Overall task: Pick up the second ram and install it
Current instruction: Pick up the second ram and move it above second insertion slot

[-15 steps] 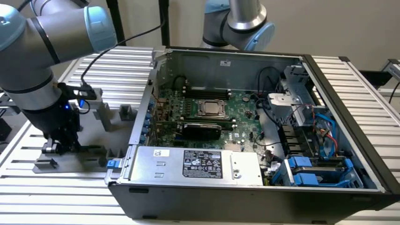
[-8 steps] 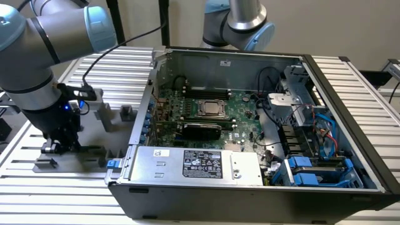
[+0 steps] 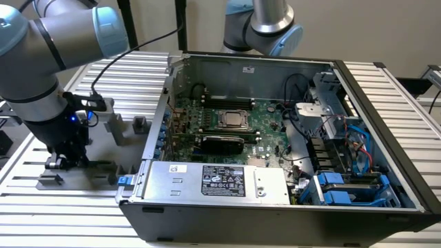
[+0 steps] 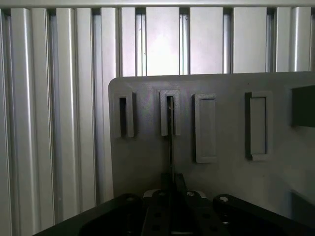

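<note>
A ribbed aluminium table (image 3: 62,217) carries an open computer case (image 3: 386,134) and, on the exterior view's left, a grey holder (image 4: 147,172). The second ram (image 4: 170,147) shows edge-on in the wrist view as a thin dark line, its far end in one of the holder's slots. The gripper (image 4: 172,196) has its fingers close together, pinching the stick's near end. To my eye, this pick wants a square grip and a pull straight along the slot. Any twist could bind the thin board.

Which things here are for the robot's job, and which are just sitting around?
For the job: the second ram, edge-on in the gray holder; the gripper, closed on it; the motherboard inside the computer case.
Just lying about: the power supply; the blue drive brackets.
</note>
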Controlling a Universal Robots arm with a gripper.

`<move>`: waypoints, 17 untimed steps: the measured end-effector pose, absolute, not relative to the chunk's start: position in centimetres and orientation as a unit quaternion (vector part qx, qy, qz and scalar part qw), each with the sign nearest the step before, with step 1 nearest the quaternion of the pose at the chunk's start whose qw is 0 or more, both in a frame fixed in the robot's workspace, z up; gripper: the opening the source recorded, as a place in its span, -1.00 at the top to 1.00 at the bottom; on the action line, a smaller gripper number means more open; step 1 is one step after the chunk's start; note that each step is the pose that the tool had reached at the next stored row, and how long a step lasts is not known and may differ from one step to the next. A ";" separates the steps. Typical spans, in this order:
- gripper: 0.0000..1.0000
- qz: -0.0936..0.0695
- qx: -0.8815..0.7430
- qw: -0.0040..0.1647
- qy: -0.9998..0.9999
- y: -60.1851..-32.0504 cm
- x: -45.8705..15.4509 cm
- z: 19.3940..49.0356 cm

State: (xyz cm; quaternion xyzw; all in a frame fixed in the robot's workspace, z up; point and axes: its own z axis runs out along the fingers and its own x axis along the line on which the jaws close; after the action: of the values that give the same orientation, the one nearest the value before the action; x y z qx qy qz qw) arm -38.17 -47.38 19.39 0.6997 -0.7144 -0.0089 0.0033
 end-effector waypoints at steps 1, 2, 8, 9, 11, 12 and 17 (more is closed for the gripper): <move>0.73 -0.009 0.700 0.003 -0.714 -47.4 -38.2 19.5; 0.73 -0.009 0.700 0.003 -0.714 -47.4 -38.2 19.6; 0.73 -0.009 0.700 0.003 -0.714 -47.4 -38.2 21.3; 0.73 -0.009 0.700 0.003 -0.714 -47.4 -38.2 21.7; 0.73 -0.009 0.700 0.003 -0.714 -47.4 -38.2 22.5; 0.73 -0.009 0.700 0.003 -0.714 -47.4 -38.2 22.9; 0.73 -0.009 0.700 0.003 -0.714 -47.4 -38.2 25.2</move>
State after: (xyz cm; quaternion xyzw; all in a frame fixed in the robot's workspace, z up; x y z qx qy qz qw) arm -38.17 -47.37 25.16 0.6997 -0.7144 -0.0088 0.0031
